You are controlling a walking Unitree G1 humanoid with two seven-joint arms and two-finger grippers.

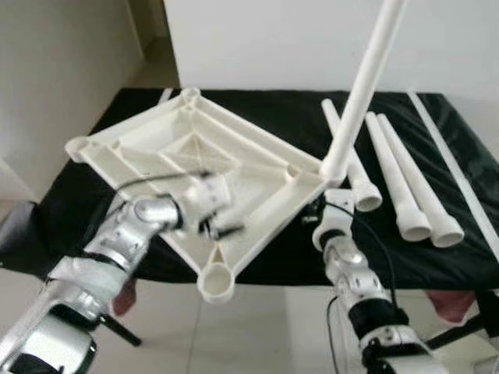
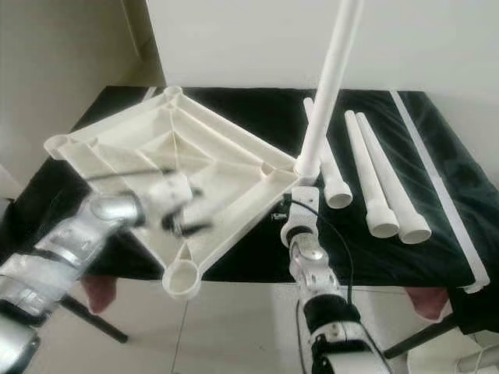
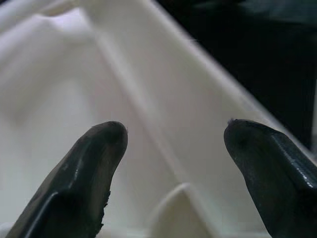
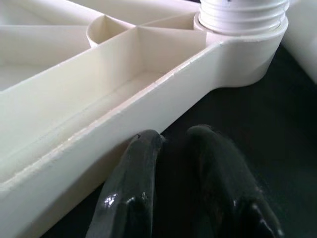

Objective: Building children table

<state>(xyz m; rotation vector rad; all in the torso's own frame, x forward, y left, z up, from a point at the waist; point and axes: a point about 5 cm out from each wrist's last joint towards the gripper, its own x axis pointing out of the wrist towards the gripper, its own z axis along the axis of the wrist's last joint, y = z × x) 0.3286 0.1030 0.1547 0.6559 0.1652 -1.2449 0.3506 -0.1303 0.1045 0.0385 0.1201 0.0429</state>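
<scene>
One leg [image 1: 362,86] stands in the tabletop [image 1: 195,167]; 3 legs [image 1: 401,179] wait near counter's right edge. Left gripper [image 3: 173,163] apart, right gripper [image 4: 181,163] together, empty.

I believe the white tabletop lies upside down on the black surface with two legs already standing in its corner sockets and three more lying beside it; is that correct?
Not quite: just one leg stands in a corner socket of the upside-down tabletop, as the left eye view shows. The other sockets are open. The rest holds: three loose legs lie beside it on the black surface.
</scene>
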